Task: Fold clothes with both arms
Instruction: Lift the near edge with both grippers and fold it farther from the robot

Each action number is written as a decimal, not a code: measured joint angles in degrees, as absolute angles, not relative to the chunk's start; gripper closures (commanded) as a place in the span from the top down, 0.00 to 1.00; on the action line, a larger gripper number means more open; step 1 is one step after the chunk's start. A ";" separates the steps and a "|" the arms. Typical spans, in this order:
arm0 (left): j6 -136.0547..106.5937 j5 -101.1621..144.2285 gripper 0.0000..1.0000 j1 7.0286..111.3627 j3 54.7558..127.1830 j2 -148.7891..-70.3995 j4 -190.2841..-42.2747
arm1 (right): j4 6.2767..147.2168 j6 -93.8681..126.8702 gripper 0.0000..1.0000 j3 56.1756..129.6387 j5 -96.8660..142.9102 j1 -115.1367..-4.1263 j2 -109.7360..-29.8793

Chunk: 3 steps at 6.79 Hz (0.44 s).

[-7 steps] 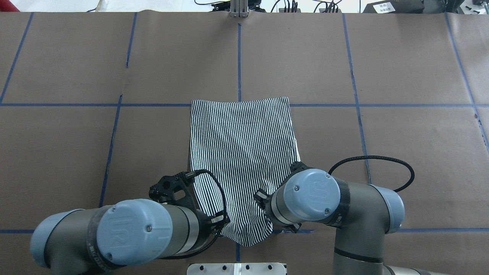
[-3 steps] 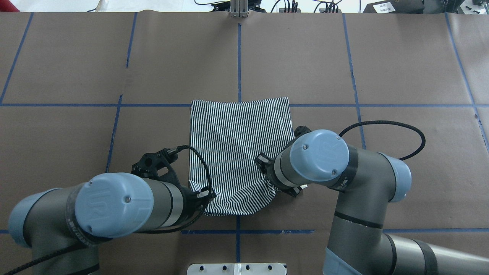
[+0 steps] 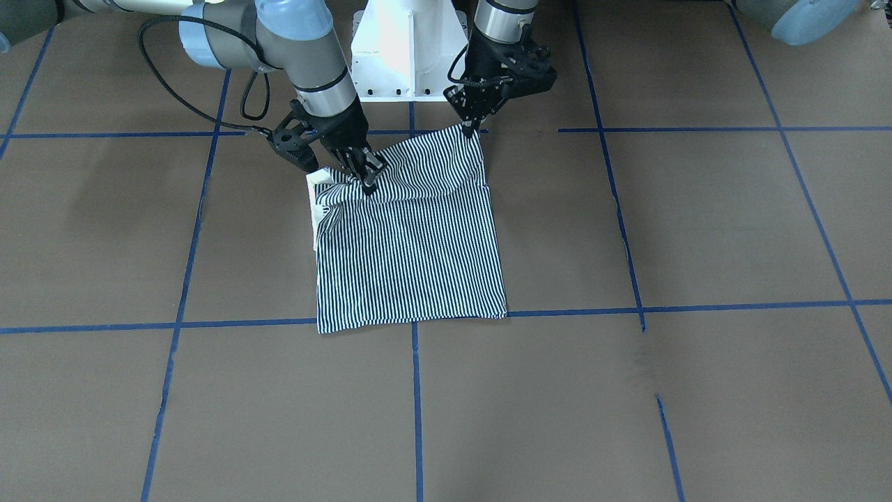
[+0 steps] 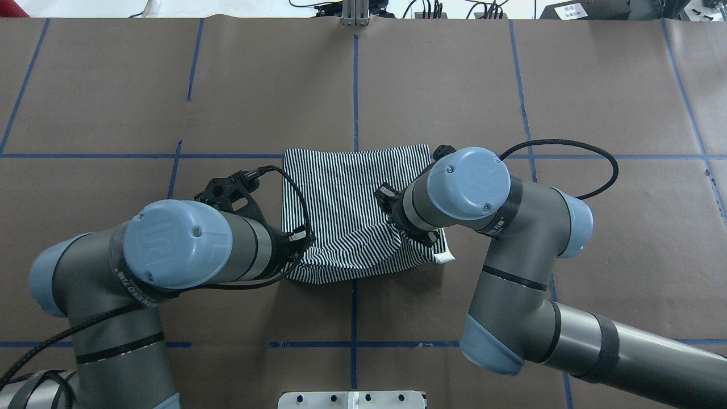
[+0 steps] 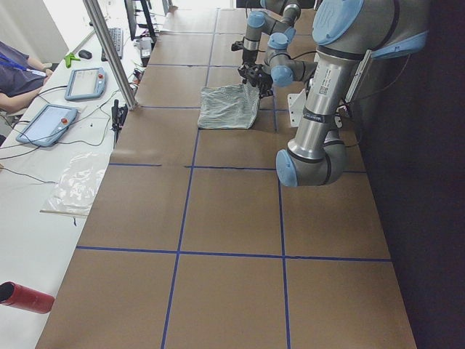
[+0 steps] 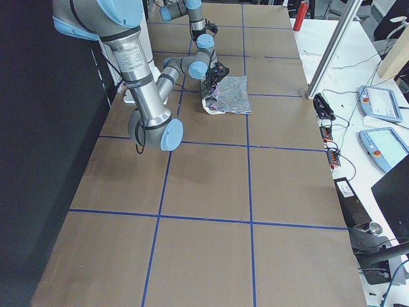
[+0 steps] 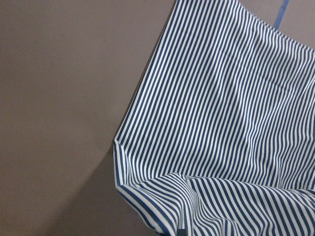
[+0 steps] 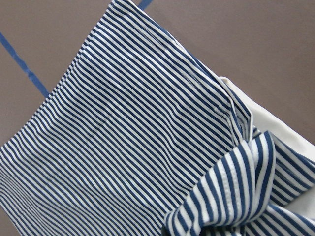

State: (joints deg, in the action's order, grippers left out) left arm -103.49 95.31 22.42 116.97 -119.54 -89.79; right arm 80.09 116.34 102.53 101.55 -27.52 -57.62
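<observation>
The striped polo shirt (image 4: 346, 193) lies in the middle of the brown table, its far hem flat and its near end lifted and bunched. In the front view the shirt (image 3: 411, 258) shows a bit of cream collar (image 3: 317, 206) at its right-arm side. My left gripper (image 3: 475, 130) is shut on the shirt's near corner, held a little above the table. My right gripper (image 3: 366, 183) is shut on the bunched near edge beside the collar. In the overhead view both wrists partly hide the fingers. The right wrist view shows the gathered striped fold (image 8: 236, 196) close up, and the left wrist view shows the striped cloth (image 7: 221, 113).
The brown paper table is marked with blue tape lines (image 4: 355, 85). The white pedestal base (image 3: 408, 49) stands at the near edge. A metal post (image 4: 355, 12) stands at the far edge. Tablets (image 5: 47, 123) and a red cylinder (image 5: 25, 298) lie on the operators' side bench.
Both arms have moved away from the base toward the far hem, carrying the shirt's near end up and over the rest. The shirt's outline has become shorter and the collar now shows.
</observation>
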 measured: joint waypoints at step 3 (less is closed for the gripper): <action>-102.94 95.38 0.00 25.62 112.80 -119.70 -93.19 | 76.97 115.21 0.00 95.47 101.33 -30.03 -54.23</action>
State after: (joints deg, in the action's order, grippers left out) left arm -102.94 95.38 25.62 112.80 -119.70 -93.19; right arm 76.97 115.21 95.47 101.33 -30.03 -54.23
